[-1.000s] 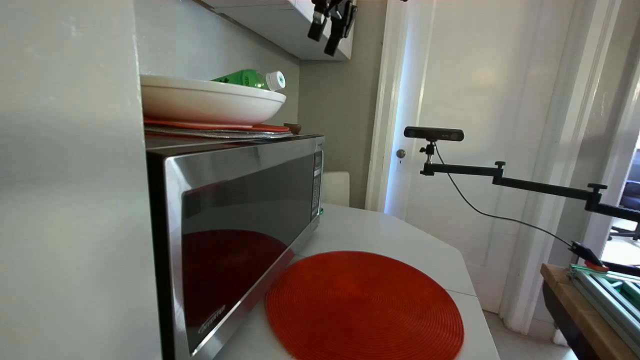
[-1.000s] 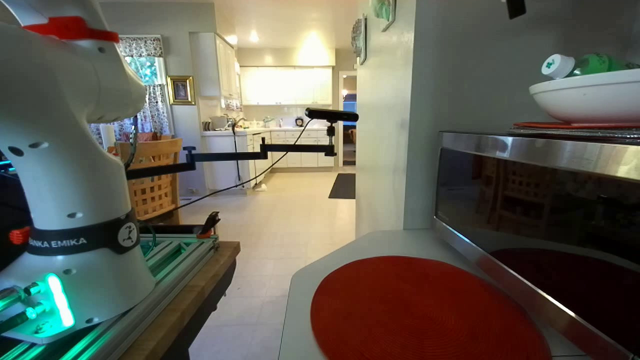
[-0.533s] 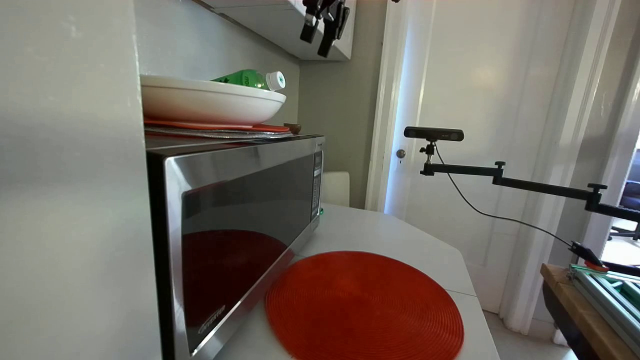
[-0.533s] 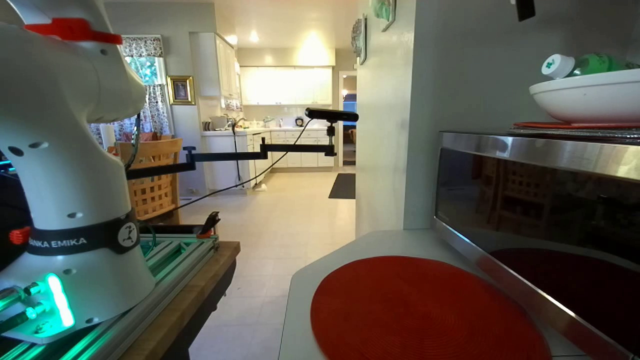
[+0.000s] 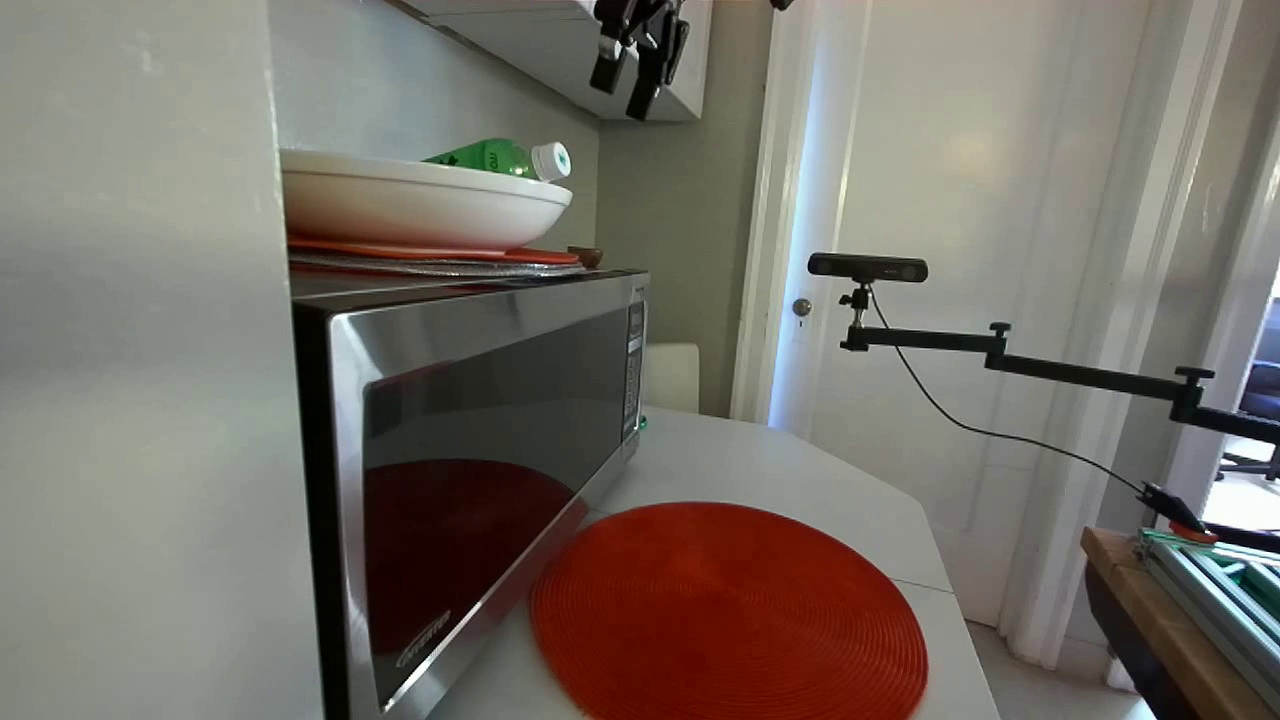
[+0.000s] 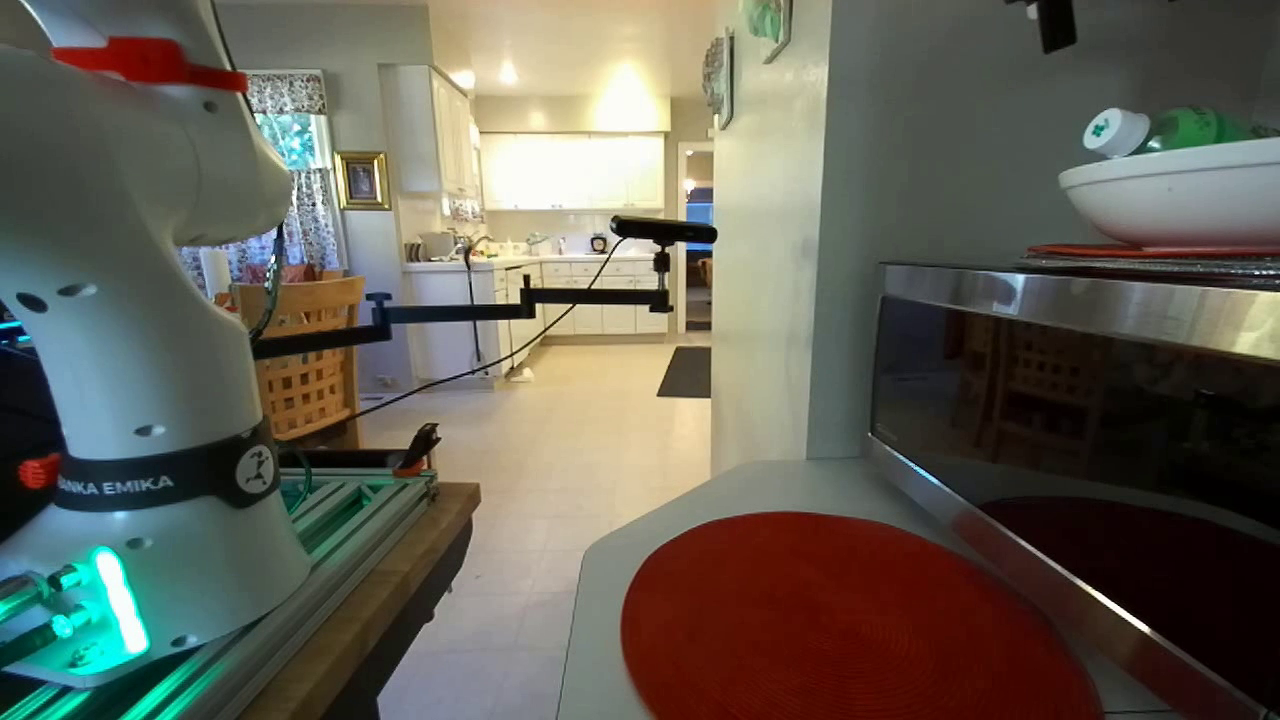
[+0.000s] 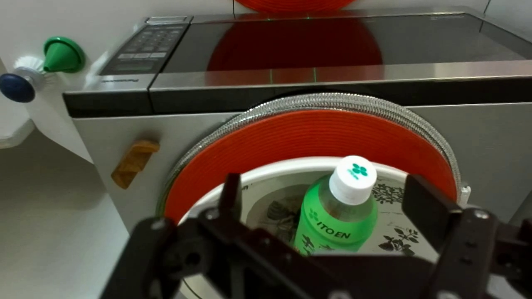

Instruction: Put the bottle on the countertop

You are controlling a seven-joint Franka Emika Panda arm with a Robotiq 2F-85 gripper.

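A home: in an exterior view, white kitchen cupboards (image 6: 570, 172) hang near twelve o'clock; a gold-framed picture (image 6: 362, 181) and a window (image 6: 295, 140) with patterned curtains (image 6: 285, 93) are at ten, and a wooden chair (image 6: 300, 300) stands at nine. At three a microwave (image 6: 1080, 410) stands on a white table (image 6: 760, 485), where a round red placemat (image 6: 850, 620) lies at five. In an exterior view, a white door (image 5: 930, 180) with a round knob (image 5: 801, 307) is at two o'clock.

The ITO EN bottle (image 7: 337, 220) lies tilted in the bowl (image 5: 420, 207), the bowl stands on stacked placemats (image 7: 324, 133) atop the microwave (image 5: 500, 385), and the microwave stands on the countertop (image 5: 745, 455), where another placemat (image 5: 730, 610) lies just in front of the microwave.
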